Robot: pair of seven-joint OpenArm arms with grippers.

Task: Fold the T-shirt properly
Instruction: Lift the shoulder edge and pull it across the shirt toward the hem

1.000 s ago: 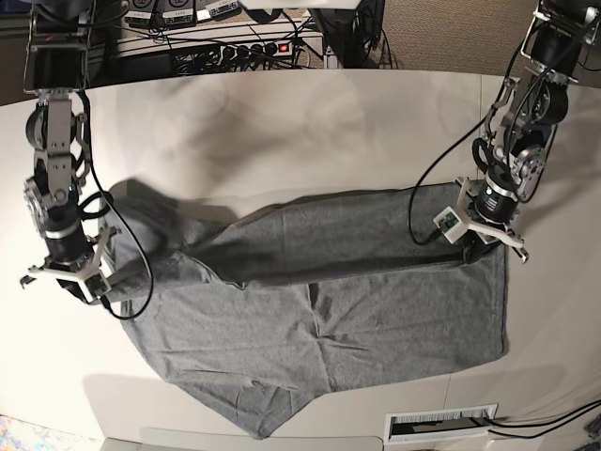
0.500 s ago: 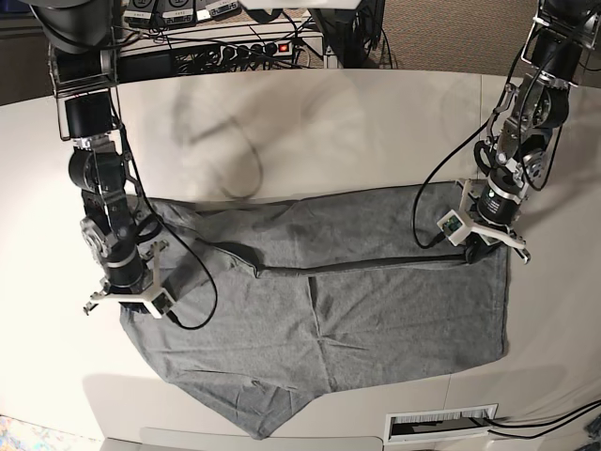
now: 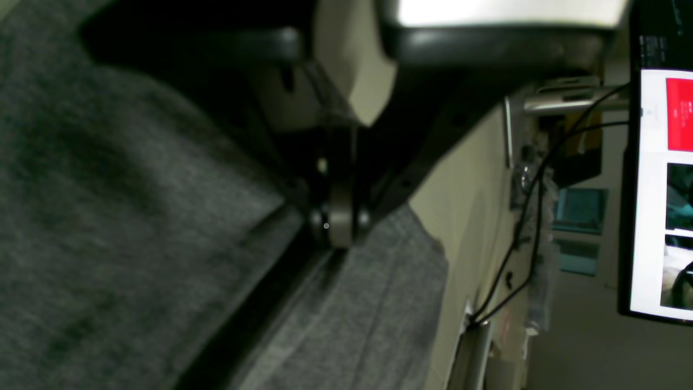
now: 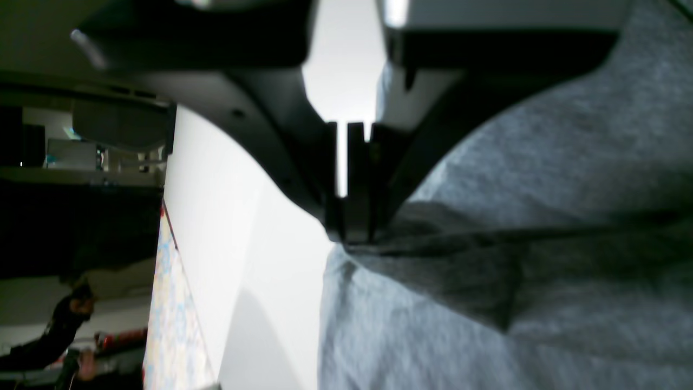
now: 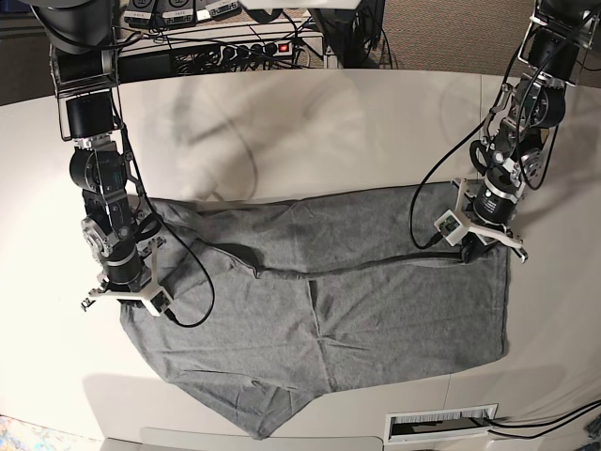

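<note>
The grey T-shirt [image 5: 376, 319] lies spread across the table, its upper part doubled over, with a taut ridge running between my two grippers. At the shirt's right edge my left gripper [image 5: 481, 249] is shut on the cloth; in the left wrist view its fingertips [image 3: 335, 235] pinch a fold of the T-shirt [image 3: 108, 244]. My right gripper [image 5: 127, 301] is at the shirt's left edge. In the right wrist view it [image 4: 352, 235] is shut on the hem of the T-shirt [image 4: 541, 298], low over the table.
The pale table [image 5: 310, 132] extends behind the shirt. A power strip and cables [image 5: 254, 49] sit past its far edge. A white slotted panel [image 5: 441, 423] lies at the front edge. A lit monitor [image 3: 660, 189] shows in the left wrist view.
My right arm has swung inward from the table's left side and come down, carrying the shirt's left edge with it. The raised fold has flattened into a thin ridge. The left gripper has barely moved.
</note>
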